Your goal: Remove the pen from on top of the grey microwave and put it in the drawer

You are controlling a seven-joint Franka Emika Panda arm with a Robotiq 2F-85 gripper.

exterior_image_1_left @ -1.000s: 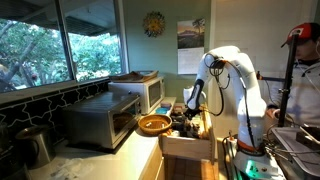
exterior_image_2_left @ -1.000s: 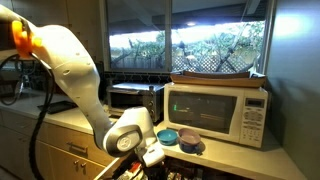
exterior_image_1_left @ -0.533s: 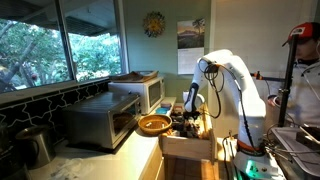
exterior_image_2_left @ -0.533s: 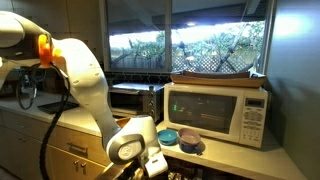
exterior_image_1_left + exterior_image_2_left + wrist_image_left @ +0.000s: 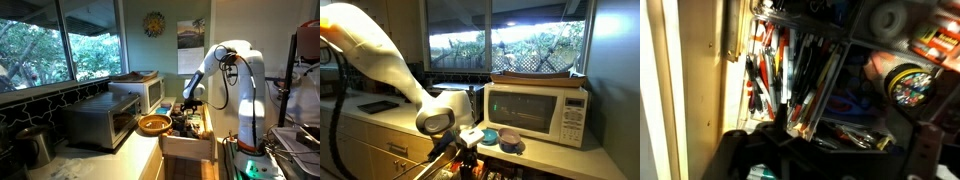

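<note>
Our hand (image 5: 189,101) hangs over the open drawer (image 5: 186,148), directly beneath it; it gapes fully open and grips nothing. Only the wrist view shows pens (image 5: 790,85) lying lengthwise in a compartment below the hand, and we cannot single out the task's pen among them. In an exterior view the grey microwave (image 5: 98,120) stands well off to the side, and we make out nothing on top.
</note>
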